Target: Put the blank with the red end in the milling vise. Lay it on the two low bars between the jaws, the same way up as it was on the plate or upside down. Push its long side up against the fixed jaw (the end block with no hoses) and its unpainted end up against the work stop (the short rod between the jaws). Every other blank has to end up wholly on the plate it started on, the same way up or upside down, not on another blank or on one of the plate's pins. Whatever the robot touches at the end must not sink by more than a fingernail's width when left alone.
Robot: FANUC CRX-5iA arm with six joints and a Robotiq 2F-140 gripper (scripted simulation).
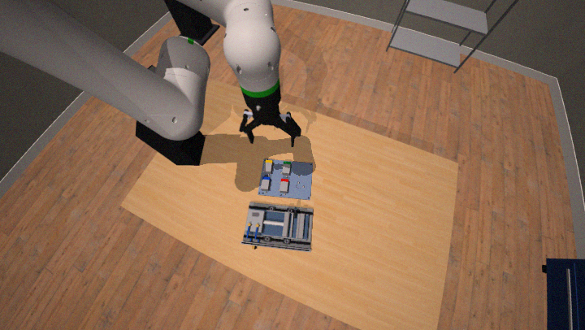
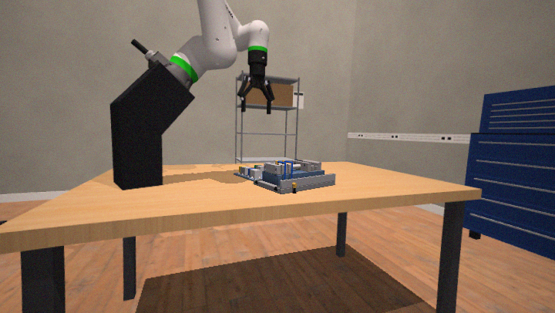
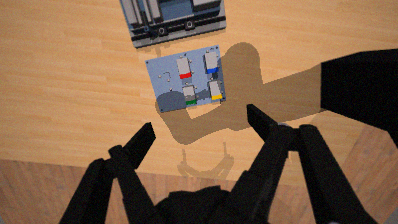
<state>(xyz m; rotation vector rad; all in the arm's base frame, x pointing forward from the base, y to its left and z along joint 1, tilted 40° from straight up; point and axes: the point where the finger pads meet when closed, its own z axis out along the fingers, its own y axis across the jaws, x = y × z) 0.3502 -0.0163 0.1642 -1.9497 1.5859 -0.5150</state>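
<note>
We see the gripper (image 2: pixel 255 102) hanging high, pointing down, fingers wide apart and empty. The red-ended blank (image 1: pixel 283 184) lies on the blue plate (image 1: pixel 305 184) mid-bench, beside the grey vise (image 1: pixel 279 242).

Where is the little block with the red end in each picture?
Top: red-ended blank on the blue plate, in the row nearer the vise.
Exterior: cannot tell it apart; too small.
Wrist: upper middle, beside the blue-ended blank.
Shared landmark: the blue plate.
</note>
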